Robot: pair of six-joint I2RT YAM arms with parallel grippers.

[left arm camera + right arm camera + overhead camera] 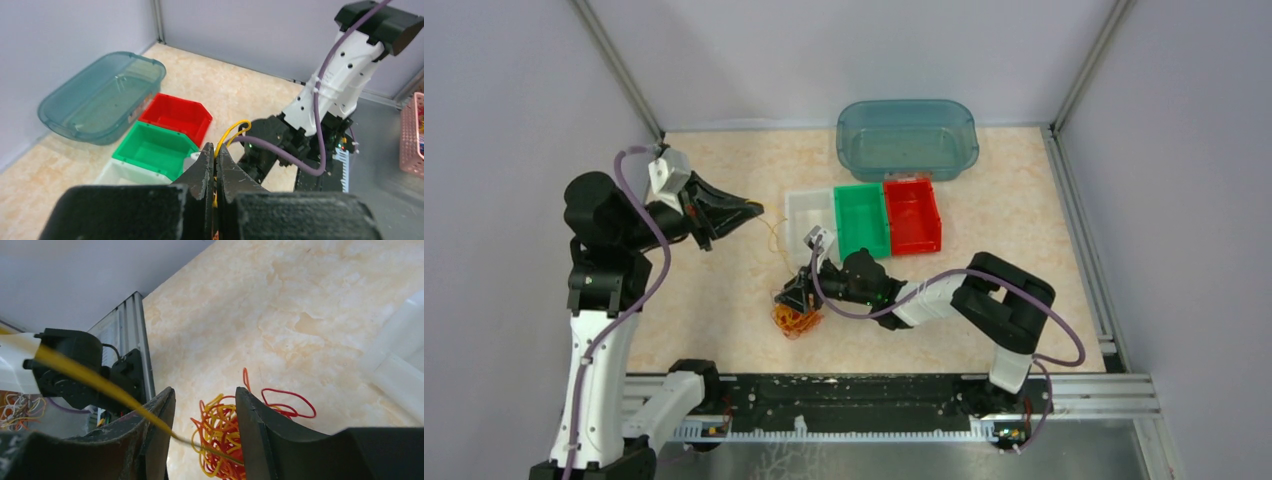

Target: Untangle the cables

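The cables (796, 318) are a small clump of thin red, orange and yellow wires lying on the table in front of the bins. My left gripper (749, 208) is raised left of the bins and shut on one yellow wire (234, 132), which runs taut from its tips (216, 152) down towards the clump. My right gripper (790, 298) is low over the clump with its jaws open. In the right wrist view the clump (220, 432) sits between the open fingers (205, 392), and the taut yellow wire (90, 377) crosses in front of the left finger.
A white bin (809, 215), a green bin (862, 220) and a red bin (912, 213) stand in a row behind the clump. A teal tub (907, 138) stands at the back. A metal rail (874, 395) runs along the near edge. A pink basket (412, 135) sits off the table.
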